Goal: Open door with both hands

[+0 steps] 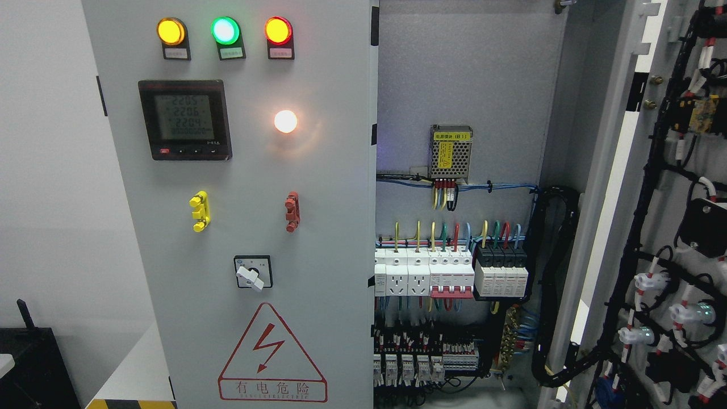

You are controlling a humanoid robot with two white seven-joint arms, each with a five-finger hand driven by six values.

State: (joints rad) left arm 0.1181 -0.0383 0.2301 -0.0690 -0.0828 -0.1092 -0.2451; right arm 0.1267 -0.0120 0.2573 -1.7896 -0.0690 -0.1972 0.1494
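1. Wall and black case [34, 363]: plain white wall at far left, with a dark case low in the corner, well apart from the cabinet.
2. Left door [238, 216]: grey panel, closed, facing the camera and covering the left half of the cabinet; its right edge runs down beside the open bay.
3. Indicator lamps [225, 31]: yellow, green and red in a row at the top of the door, all lit; placed high, probably for reading at a glance.
4. Digital meter [185, 119]: black-framed display below the lamps, digits showing; a round white lamp [285, 121] glows to its right.
5. Yellow handle [199, 211] and red handle [292, 211]: mounted mid-door, side by side.
6. Rotary switch [253, 274]: white knob below the handles, above the red warning triangle [271, 355].
7. Cabinet interior [460, 85]: exposed; power supply [451, 150] above, a row of breakers [448, 275] wired with coloured leads below.
8. Right door [670, 227]: swung wide open, inner face showing black cable looms and lamp backs. This half of the task appears done.
9. Robot hands: neither is in view, so their finger state cannot be told.
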